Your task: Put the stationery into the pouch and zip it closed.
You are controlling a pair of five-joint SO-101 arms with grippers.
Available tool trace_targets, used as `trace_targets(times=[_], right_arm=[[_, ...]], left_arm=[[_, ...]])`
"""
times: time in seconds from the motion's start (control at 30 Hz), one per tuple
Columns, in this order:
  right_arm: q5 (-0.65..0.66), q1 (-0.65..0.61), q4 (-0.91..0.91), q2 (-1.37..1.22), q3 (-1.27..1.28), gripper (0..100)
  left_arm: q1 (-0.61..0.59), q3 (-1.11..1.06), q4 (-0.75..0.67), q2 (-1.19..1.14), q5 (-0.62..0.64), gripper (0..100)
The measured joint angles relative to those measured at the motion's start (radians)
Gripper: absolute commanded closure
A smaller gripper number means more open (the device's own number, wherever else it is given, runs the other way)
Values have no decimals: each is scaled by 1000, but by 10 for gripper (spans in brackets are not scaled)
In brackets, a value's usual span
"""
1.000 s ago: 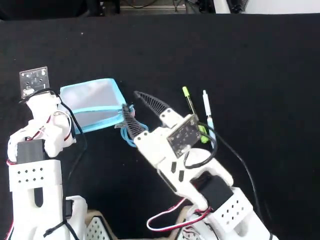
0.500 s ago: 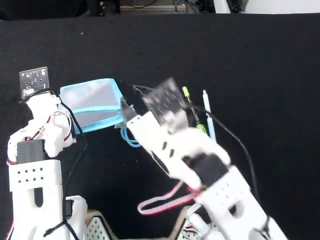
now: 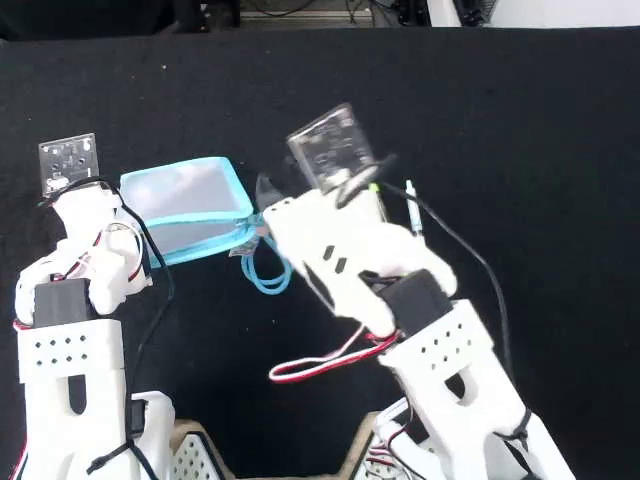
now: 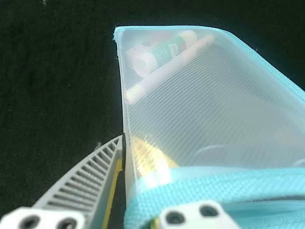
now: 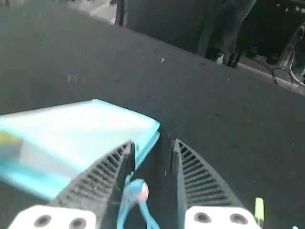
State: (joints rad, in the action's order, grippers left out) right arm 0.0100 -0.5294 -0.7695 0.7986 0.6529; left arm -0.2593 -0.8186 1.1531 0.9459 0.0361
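Right wrist view — right gripper narrowly parted beside pouch; left gripper clamps it.

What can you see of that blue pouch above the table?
The pouch is flat, of see-through ribbed plastic with a light blue fabric border and zip band. It is held above the black table. A white-and-green tube and a pale stick show through it. A blue cord loop trails from one corner. The left arm's jaws seem to clamp one end; the right arm's open jaws hover by the cord corner.
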Motion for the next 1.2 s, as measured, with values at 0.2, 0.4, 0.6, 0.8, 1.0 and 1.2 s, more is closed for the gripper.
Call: trace_targets(times=[0.2,0.4,0.6,0.8,1.0,1.2], right_arm=[[-18,72,-57,0,-55,874],[-20,127,-58,0,-60,874],[-17,146,-117,-2,-118,874],[-17,218,-186,-2,-63,874],[-20,236,-54,-2,132,874],[-20,273,120,-2,281,874]], left_arm=[[0,0,0,0,0,964],[0,0,0,0,0,964],[0,0,0,0,0,964],[0,0,0,0,0,964],[0,0,0,0,0,965],[0,0,0,0,0,965]])
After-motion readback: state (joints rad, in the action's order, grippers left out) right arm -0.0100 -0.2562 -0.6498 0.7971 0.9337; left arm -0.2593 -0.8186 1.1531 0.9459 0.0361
